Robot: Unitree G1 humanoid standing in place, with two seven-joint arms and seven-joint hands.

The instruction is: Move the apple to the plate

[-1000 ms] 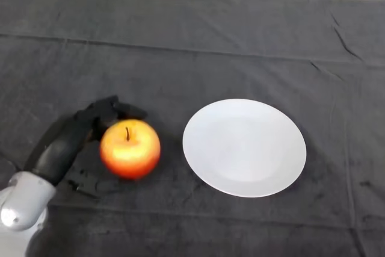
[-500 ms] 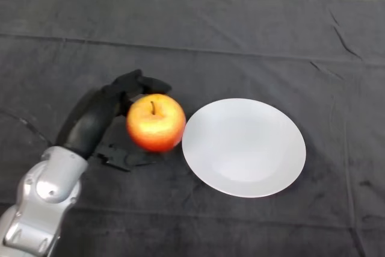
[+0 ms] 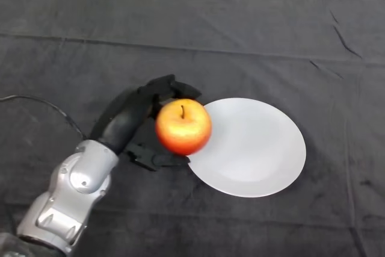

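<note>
A red and yellow apple (image 3: 183, 127) with its stem up is held in my black left hand (image 3: 135, 118), whose fingers curl over its far side and whose thumb reaches under its near side. The apple hangs over the left rim of the white plate (image 3: 252, 148), which lies flat on the dark cloth right of centre. The silver-grey forearm comes in from the lower left. The plate has nothing on it.
The dark cloth (image 3: 198, 40) covers the whole table, with a pale wall strip along the far edge. A few creases run across the cloth at the back and far right.
My left hand has carried the apple to the right and a little away from me, from the bare cloth to the plate's left rim. The plate has not moved.
</note>
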